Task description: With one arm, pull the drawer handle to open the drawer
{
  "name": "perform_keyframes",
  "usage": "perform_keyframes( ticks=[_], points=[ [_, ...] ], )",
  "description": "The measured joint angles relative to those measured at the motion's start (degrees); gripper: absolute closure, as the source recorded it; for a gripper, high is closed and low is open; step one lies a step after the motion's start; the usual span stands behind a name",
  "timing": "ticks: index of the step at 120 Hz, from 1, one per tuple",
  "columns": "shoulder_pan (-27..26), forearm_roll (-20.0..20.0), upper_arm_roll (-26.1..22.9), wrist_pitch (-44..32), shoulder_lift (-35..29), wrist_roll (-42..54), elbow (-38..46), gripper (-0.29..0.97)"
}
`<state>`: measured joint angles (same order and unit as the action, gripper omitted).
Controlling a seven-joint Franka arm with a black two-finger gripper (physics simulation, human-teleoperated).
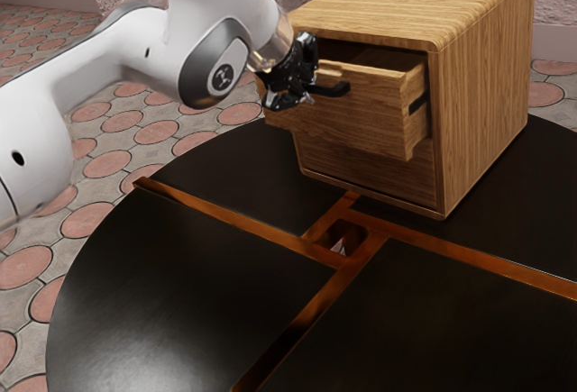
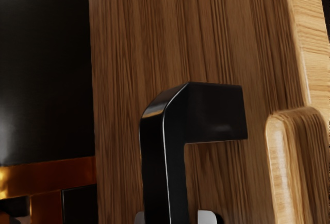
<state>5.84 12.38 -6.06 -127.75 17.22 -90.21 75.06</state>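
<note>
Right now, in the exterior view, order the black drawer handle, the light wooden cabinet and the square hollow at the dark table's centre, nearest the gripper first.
1. The black drawer handle: in the gripper, on the drawer front.
2. The light wooden cabinet: just behind, toward the exterior view's right.
3. The square hollow: lower down, at the table centre.

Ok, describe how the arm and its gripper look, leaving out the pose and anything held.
The arm is made of thick, rounded, glossy white segments. One joint has a round grey cap with a small white mark at its centre. The nearest segment has a small dark hole. The gripper is black and blocky.
</note>
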Motion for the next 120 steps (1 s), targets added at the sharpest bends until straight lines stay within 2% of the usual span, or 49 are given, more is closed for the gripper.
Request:
perform_keyframes(
  ticks=[84,120],
  points=[
    [-0.1,-2.4,1.4,-4.4,-15.1,0.4,18.4,0.76],
    [0.3,-3.6,1.3,-4.8,-16.1,0.4,19.9,0.79]
  ],
)
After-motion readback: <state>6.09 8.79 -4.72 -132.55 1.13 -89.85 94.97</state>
